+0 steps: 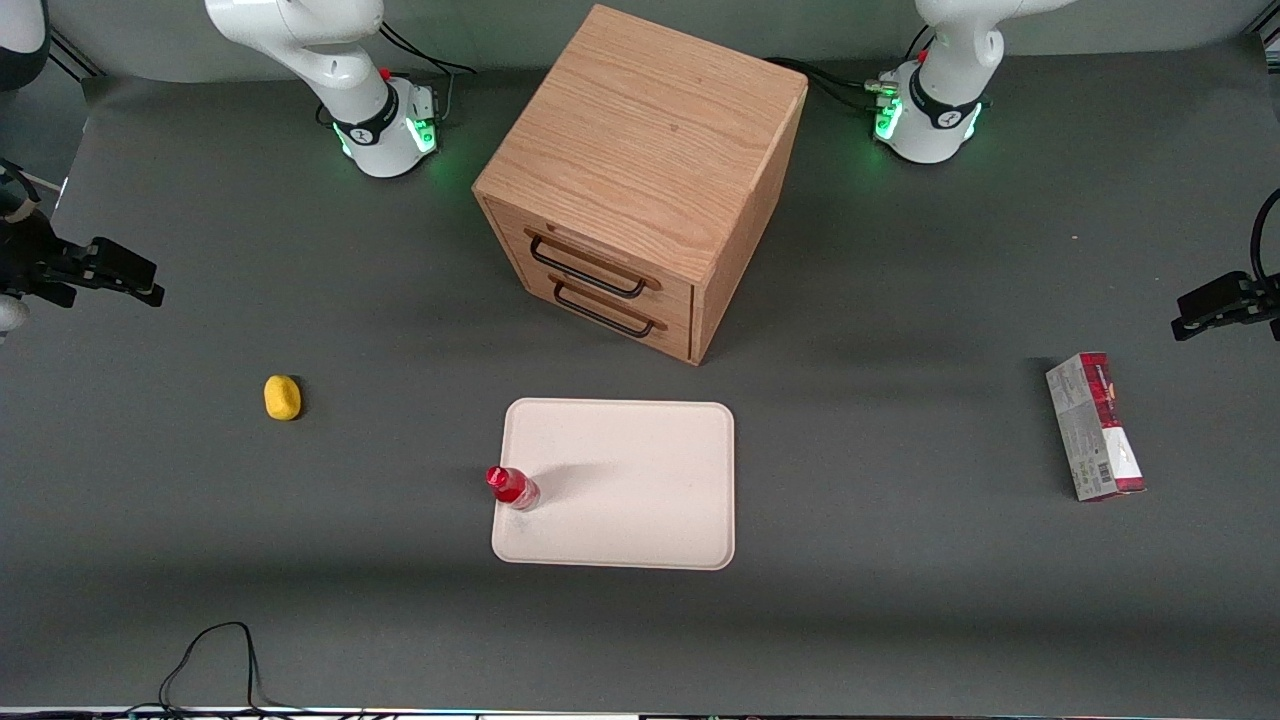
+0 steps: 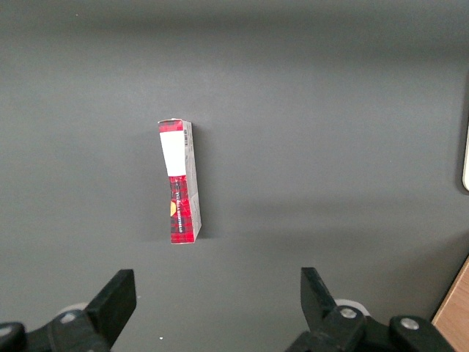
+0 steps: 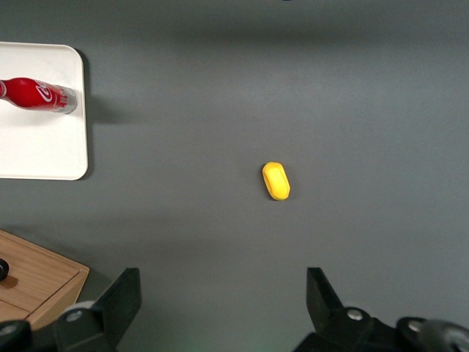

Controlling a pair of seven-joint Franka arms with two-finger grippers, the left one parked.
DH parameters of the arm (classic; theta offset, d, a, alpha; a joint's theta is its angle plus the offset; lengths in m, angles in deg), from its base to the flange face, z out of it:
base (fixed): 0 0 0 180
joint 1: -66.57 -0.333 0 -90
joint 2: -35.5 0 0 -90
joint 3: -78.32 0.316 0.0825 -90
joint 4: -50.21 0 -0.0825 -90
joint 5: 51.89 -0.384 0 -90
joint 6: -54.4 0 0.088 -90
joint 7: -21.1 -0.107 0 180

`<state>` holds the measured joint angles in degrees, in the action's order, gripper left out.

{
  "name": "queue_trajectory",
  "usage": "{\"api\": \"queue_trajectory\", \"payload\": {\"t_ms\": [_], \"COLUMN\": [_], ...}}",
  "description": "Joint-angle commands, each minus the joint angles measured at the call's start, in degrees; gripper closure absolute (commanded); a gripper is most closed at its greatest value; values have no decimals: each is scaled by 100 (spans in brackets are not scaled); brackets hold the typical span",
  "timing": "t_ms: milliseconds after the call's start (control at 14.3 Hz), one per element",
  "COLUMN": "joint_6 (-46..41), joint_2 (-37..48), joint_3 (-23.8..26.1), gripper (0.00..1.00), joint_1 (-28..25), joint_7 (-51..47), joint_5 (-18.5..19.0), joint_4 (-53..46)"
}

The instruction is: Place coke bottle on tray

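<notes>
Red coke bottle (image 1: 513, 488) stands upright at tray (image 1: 640, 520) 9 o'clock edge, gripper (image 1: 120, 280) empty and spread, well apart; keep clear, don't nudge it

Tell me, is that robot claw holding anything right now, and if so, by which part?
Nothing. The gripper is open and empty, up at the working arm's end of the table. The bottle stands free on the tray.

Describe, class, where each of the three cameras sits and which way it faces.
Front: high, facing both arm bases; gripper open at the working arm's end; coke bottle upright on the tray.
Right wrist: looks down past its own fingers at the yellow object.
Left wrist: looks down on the carton.
Front and right wrist share bottle, tray and cabinet.
</notes>
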<state>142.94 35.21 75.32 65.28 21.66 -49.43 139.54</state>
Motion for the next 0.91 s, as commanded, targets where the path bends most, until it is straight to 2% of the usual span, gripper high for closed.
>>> {"api": "queue_trajectory", "payload": {"t_ms": [0, 560, 840], "joint_6": [-116, -257, -354], "joint_2": [126, 108, 82], "joint_3": [-297, -324, -367], "gripper": [0, 0, 0], "joint_1": [-284, -284, -275], "joint_7": [102, 110, 128], "joint_5": [-114, -141, -387], "joint_4": [76, 93, 93]}}
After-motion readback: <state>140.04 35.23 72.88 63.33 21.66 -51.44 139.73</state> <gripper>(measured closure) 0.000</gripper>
